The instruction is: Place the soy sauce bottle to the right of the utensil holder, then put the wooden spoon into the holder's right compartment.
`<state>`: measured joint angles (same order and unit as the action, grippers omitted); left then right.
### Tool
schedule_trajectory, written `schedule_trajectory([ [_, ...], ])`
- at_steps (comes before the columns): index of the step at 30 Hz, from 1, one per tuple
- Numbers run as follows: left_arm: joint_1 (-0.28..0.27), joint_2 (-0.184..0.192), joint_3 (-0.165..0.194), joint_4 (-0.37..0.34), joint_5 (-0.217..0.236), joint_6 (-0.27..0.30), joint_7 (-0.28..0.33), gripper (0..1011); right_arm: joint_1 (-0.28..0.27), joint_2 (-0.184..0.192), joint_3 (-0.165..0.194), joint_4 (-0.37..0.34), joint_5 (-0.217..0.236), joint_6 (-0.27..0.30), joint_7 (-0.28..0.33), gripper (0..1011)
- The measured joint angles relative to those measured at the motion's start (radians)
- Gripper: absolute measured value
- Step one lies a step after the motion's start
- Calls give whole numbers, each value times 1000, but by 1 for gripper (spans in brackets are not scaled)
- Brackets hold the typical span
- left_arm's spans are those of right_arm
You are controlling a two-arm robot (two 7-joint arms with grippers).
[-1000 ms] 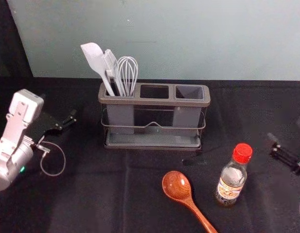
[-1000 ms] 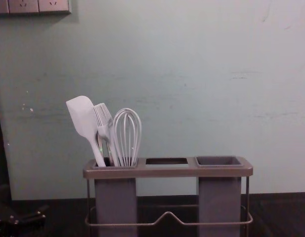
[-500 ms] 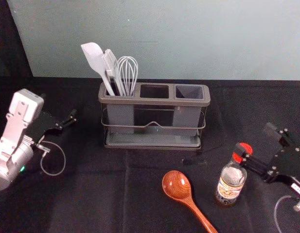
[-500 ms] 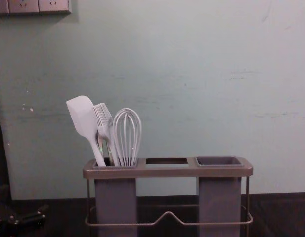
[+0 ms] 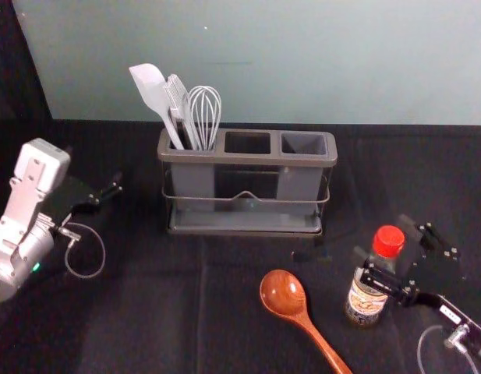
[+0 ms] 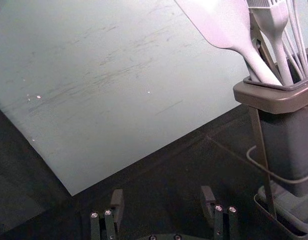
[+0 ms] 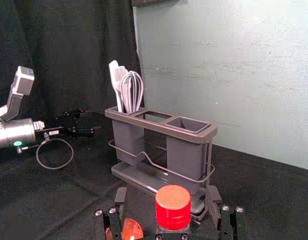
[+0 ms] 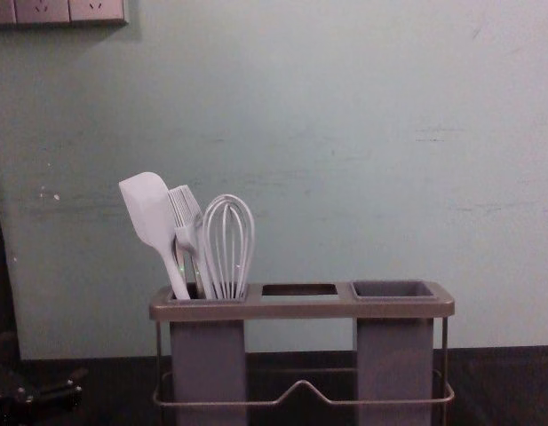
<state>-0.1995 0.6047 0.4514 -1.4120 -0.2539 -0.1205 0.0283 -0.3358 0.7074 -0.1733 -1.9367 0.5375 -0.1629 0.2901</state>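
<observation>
The soy sauce bottle (image 5: 366, 294) stands upright, red-capped, to the right of the wooden spoon (image 5: 284, 295) and nearer than the utensil holder (image 5: 248, 162). My right gripper (image 5: 383, 240) is open, one finger on each side of the bottle's upper part. In the right wrist view, the red cap (image 7: 172, 206) shows between the fingers of my right gripper (image 7: 167, 200). The spoon lies on the cloth, bowl toward the holder. My left gripper (image 5: 114, 189) is parked left of the holder, and in the left wrist view that left gripper (image 6: 162, 199) is open with nothing between its fingers.
A white spatula (image 5: 151, 93), a brush (image 5: 178, 101) and a whisk (image 5: 204, 117) stand in the holder's left compartment. The black cloth (image 5: 146, 312) covers the table, and a pale wall (image 5: 302, 62) rises behind the holder.
My right gripper has come in from the right edge and moved in around the bottle, lower than half a second ago. The bottle, spoon and left arm look unmoved.
</observation>
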Motion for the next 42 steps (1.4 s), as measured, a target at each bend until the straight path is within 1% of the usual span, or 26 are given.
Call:
schedule_trajectory([
  [20, 0, 0, 0, 0, 0, 0, 0, 1005, 22, -72, 6, 43, -56, -2, 12, 1002],
  [33, 0, 0, 0, 0, 0, 0, 0, 1005, 24, -104, 19, 50, -75, 1, 31, 1003],
  [42, 0, 0, 0, 0, 0, 0, 0, 1005, 18, -122, 36, 49, -84, 1, 47, 1003],
])
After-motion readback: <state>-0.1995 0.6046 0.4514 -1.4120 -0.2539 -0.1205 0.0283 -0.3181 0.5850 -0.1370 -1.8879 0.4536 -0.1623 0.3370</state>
